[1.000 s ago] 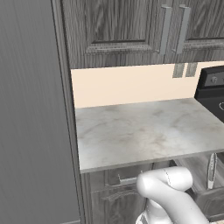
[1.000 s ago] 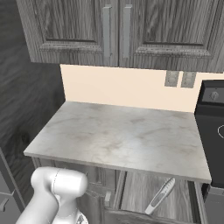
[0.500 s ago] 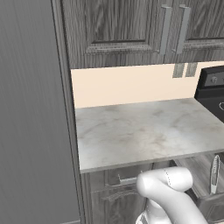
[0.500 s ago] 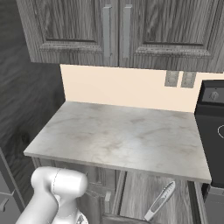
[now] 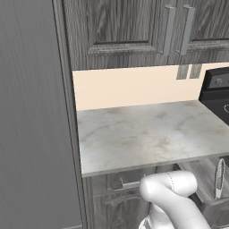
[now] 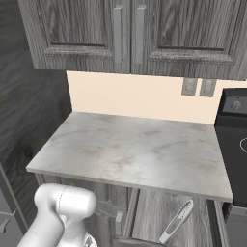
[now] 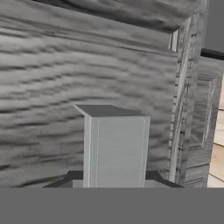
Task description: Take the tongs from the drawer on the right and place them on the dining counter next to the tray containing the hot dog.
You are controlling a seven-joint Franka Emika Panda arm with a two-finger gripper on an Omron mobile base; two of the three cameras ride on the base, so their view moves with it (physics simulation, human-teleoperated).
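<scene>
Silvery tongs (image 6: 176, 221) lie loose in the open drawer (image 6: 149, 214) below the marble worktop (image 6: 135, 152), toward its right side. The gripper's fingers are closed, seemingly around the drawer's bar handle (image 7: 116, 148). I'd let go, lift clear, then descend across the tongs' middle.

A grey block (image 7: 116, 148) stands against dark wood-grain (image 7: 65, 65).
</scene>
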